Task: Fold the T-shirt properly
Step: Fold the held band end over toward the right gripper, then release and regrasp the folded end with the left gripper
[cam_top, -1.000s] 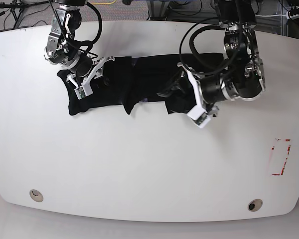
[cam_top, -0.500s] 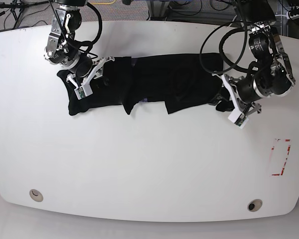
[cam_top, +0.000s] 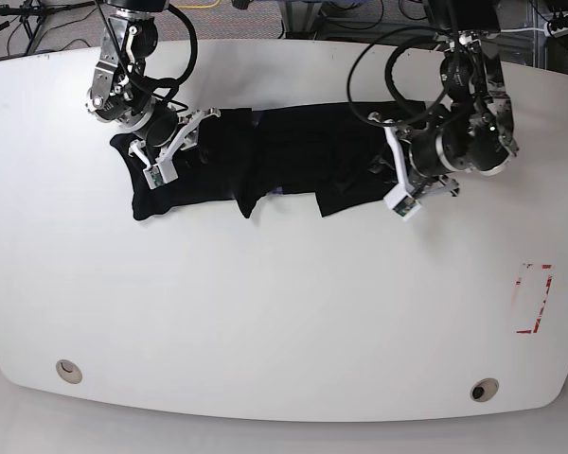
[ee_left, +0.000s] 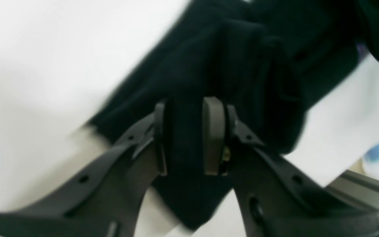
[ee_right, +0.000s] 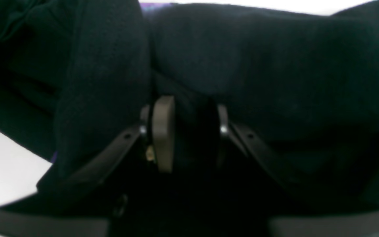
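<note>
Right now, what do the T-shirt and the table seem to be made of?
T-shirt: soft black knit cloth, probably cotton; it wrinkles and bunches below the left gripper pads. Table: smooth white hard board, perhaps laminate; faint sheen, no visible grain.

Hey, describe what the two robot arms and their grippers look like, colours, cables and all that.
Both arms are black and silver metal with looping black cables. The left gripper and right gripper have white finger brackets in the base view; wrist views show matte black fingers with perforated holes and grey-brown pads.
</note>
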Controlling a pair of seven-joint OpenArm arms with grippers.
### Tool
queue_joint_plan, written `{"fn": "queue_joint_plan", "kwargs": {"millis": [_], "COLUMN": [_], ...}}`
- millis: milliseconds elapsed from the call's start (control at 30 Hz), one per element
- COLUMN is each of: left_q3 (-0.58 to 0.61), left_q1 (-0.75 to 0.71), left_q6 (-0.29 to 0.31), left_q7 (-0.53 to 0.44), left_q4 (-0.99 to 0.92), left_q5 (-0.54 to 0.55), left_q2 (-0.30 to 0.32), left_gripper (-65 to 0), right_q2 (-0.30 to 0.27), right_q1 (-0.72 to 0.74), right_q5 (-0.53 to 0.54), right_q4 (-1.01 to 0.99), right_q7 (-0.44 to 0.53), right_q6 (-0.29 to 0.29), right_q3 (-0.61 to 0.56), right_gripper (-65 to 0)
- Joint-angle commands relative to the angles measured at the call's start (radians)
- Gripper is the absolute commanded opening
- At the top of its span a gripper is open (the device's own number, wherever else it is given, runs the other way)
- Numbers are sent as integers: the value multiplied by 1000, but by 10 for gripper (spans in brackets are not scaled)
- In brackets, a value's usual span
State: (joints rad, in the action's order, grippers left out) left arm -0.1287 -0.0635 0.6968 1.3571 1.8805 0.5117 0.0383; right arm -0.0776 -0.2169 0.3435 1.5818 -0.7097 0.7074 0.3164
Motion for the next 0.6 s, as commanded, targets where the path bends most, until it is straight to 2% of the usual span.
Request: {"fn": "queue_joint_plan", "kwargs": {"millis": [0, 300, 433, 567], "left_q3": [71, 331, 378, 403], "left_q1": [15, 92, 98, 97], "left_q6": [1, 1, 1, 1], "left_q7": [-17, -15, -15, -15], "left_q4": [-35, -212, -177, -72], "left_q5": [-9, -20, -18, -18], "left_q2": [-18, -42, -73, -77], "left_gripper": [-518, -518, -517, -517], "right_q2": [-1, -1, -1, -1], "right_q1": [-8, -8, -9, -9], "right_q5": [-60, -60, -60, -60], "right_q4": [-4, -5, -5, -5], "right_q7": [-72, -72, -72, -72], "right_q6": [-9, -9, -9, -9], "right_q3": [-3, -3, -3, -3], "right_gripper": [-485, -485, -485, -485]}}
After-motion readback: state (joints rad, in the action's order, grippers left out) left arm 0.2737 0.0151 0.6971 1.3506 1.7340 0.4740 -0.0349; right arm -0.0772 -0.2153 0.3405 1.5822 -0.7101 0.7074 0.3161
